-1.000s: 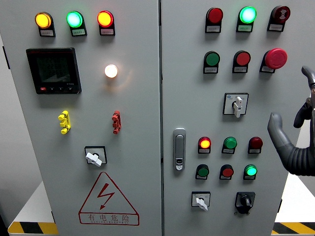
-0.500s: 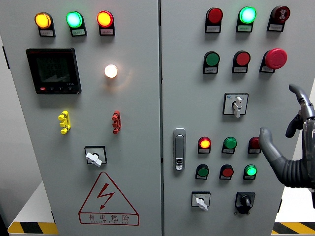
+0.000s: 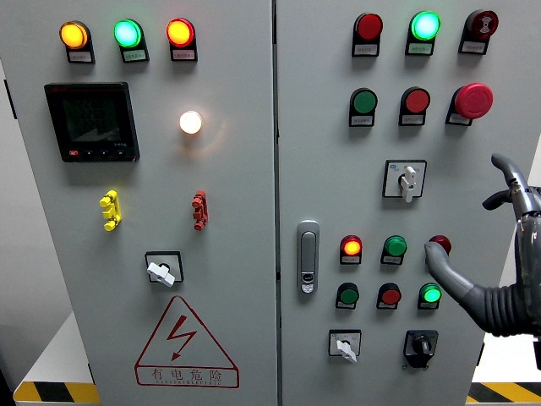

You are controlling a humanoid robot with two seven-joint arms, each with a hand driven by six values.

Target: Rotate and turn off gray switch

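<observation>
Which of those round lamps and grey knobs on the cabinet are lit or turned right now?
Amber round lamp, top left: lit.
White round lamp: lit.
Dark red round lamp: unlit.
Upper grey rotary switch: pointing down.
Left-door grey rotary switch: angled.
Right hand: open, holding nothing.

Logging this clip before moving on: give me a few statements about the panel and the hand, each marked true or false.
1. The right hand comes in at the right edge, fingers spread, holding nothing. True.
2. The hand grips the upper gray switch. False: it is apart from it, lower right.
3. The round lamp on the left door is lit. True.
4. The door handle is red. False: it is silver-gray.
5. The left hand is in view. False: only one hand shows.
</observation>
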